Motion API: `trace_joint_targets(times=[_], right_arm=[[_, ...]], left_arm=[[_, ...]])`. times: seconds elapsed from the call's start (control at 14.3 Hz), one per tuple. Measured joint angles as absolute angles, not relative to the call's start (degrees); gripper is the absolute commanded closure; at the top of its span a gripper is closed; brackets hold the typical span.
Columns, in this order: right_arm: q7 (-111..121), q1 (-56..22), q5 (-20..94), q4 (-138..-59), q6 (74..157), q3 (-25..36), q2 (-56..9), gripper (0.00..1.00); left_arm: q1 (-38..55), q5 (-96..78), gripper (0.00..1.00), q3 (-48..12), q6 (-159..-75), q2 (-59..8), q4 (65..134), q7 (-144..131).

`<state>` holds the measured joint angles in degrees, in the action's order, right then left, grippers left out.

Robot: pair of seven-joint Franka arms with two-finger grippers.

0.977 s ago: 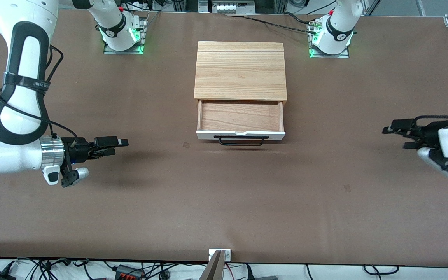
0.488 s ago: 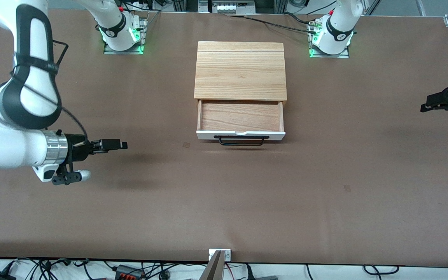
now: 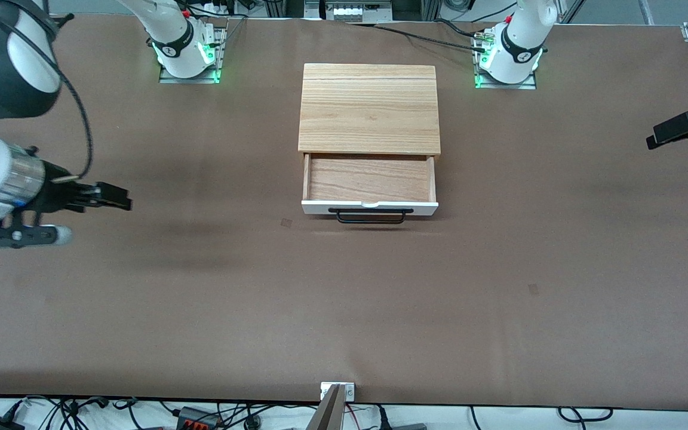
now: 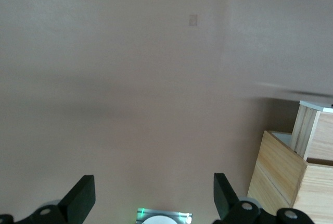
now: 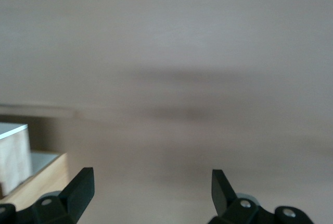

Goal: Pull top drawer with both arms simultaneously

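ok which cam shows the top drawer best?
Front view: the whole top drawer is visible, pulled out, its handle included. Left wrist view catches one corner; right wrist view only an edge.

Spread right pincer (image 5: 151,190) over table (image 5: 171,52)

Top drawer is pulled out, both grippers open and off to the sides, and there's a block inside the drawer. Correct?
Not quite: the top drawer holds nothing; the front view shows only its bare wood floor. The rest holds: it is pulled out, and the left gripper and right gripper are open, out toward the table's ends.

Both hands (image 4: 151,198) (image 5: 151,195) spread (empty).
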<state>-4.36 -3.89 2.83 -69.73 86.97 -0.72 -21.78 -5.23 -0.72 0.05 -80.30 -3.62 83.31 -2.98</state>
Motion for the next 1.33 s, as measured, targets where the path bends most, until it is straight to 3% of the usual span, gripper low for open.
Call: trace_joint_targets(times=[0.28, 0.84, 1.33], right_arm=[[-4.26, 1.72, 0.47, -71.59, 87.05, -0.79, -18.96, 0.00], [-1.73, 4.39, -0.02, -76.17, 87.31, -0.82, -13.81, 0.00], [-0.01, 4.39, -1.76, -93.97, 95.22, -1.00, -2.88, 0.00]], left_arm=[[-5.13, -0.86, 0.00, -0.71, -85.37, 3.16, 93.23, -3.13], [-4.63, -0.88, 0.00, -3.12, -85.48, 3.70, 94.73, -3.95], [-4.63, -0.88, 0.00, -3.12, -85.54, 3.30, 94.72, -4.00]])
